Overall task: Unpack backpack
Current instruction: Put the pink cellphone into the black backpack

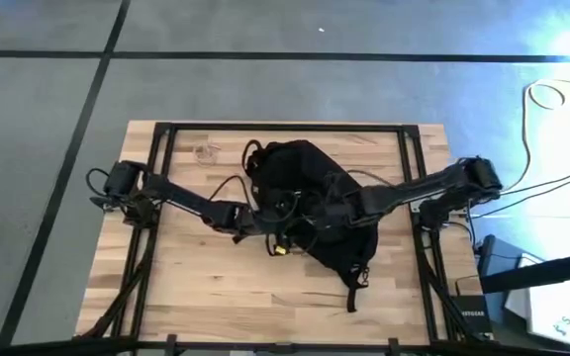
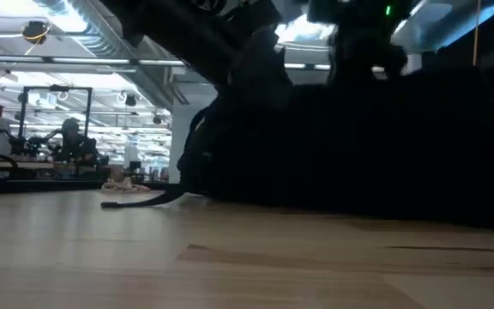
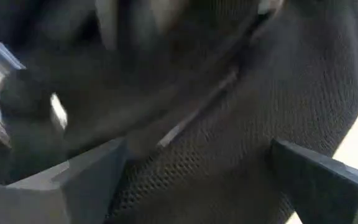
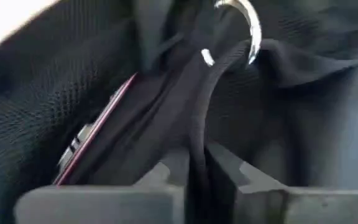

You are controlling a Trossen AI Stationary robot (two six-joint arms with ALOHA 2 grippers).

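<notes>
The black backpack [image 1: 310, 203] lies in the middle of the wooden table [image 1: 206, 287] and fills the right of the low view [image 2: 358, 146]. My left gripper [image 1: 270, 225] is at its left side, open, with the pack's black mesh fabric [image 3: 229, 155] between its fingers. My right gripper [image 1: 327, 206] reaches in from the right over the pack's middle and is shut on a black fabric edge [image 4: 197, 124]. A silver ring [image 4: 244, 31] hangs just beyond it. A flat pink-edged thing [image 4: 95, 140] shows in the pack's folds. My left gripper [image 3: 204, 168] has mesh fabric between its spread fingers; whether they touch it I cannot tell. My right gripper [image 4: 197, 168] pinches a narrow black fabric edge or fold [image 4: 199, 146] of the backpack between its two fingers. The fold runs along the fingers and curves up toward the silver ring.
A small clear object [image 1: 204, 153] lies on the table at the far left of the pack. A small yellow piece [image 1: 280, 249] shows by my left gripper. A strap [image 1: 352, 292] trails toward the near edge, another [image 2: 140, 202] lies flat. Black frame rails [image 1: 161, 158] border the table.
</notes>
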